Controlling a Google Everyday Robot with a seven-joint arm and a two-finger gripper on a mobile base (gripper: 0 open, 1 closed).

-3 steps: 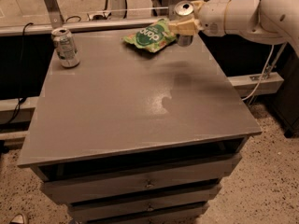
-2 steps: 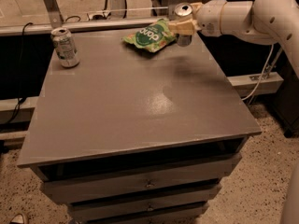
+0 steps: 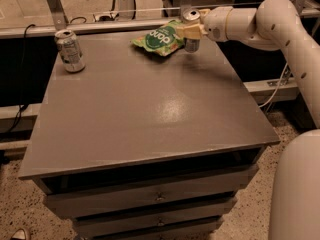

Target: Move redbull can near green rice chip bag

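Observation:
The redbull can point(image 3: 191, 18) is held upright at the far right of the table, right beside the green rice chip bag point(image 3: 160, 39), which lies flat with white lettering up. My gripper point(image 3: 190, 31) reaches in from the right at the far edge, and its cream fingers are closed around the can's middle. The can's lower part shows below the fingers, at or just above the tabletop; I cannot tell whether it touches.
A stouter silver can point(image 3: 69, 50) with a pale label stands at the table's far left corner. The grey table point(image 3: 145, 114) has drawers below. My arm point(image 3: 280, 29) spans the right side. A rail and glass panel run behind the table.
My gripper with the can has shifted slightly left and nearer the bag. The bag and the other can have not moved.

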